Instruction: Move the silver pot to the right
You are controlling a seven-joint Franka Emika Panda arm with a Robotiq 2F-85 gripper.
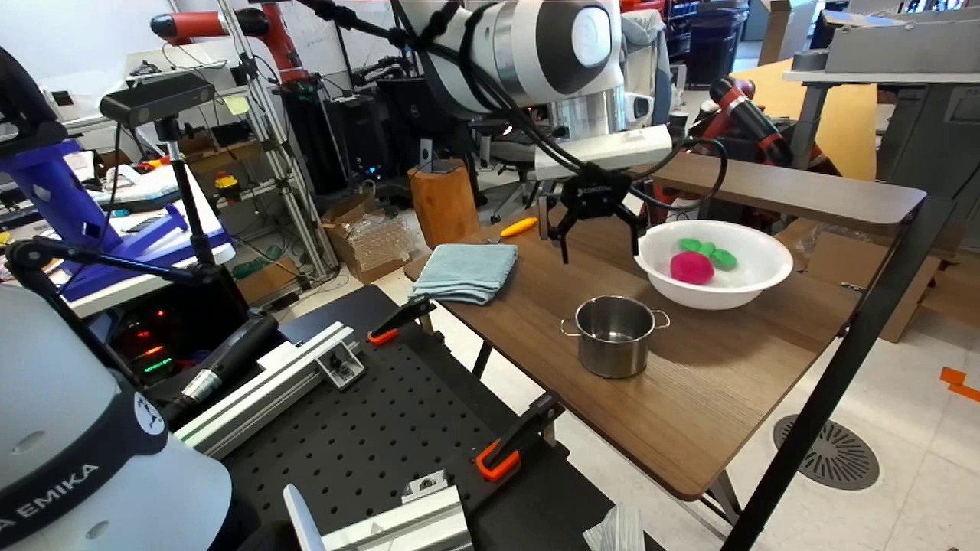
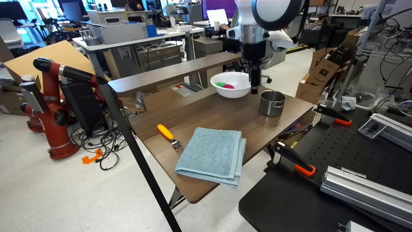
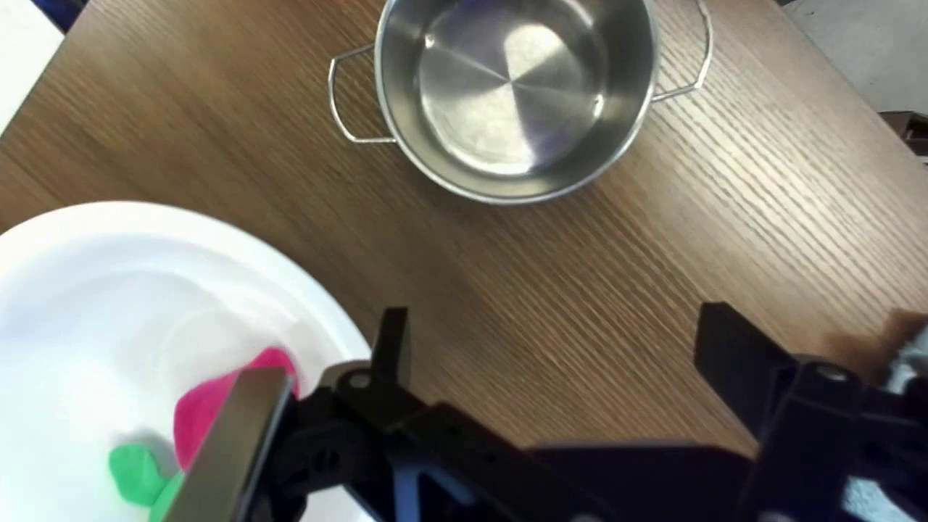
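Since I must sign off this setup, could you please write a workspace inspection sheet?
Surface: brown wooden table, corners rounded.
Job's things: silver pot upright on the table, interior bare.
Clutter: white bowl holding pink object and green pieces; folded blue towel overhanging the edge; orange-handled fork.
Gripper: open above the table, holding nothing; near the bowl, contact unclear.
Cables: black, along the arm, looping beside the gripper.
Surroundings: red robot, cardboard boxes, black perforated board.

Pot (image 1: 615, 344) near bowl (image 1: 712, 297) on table (image 1: 720, 390)
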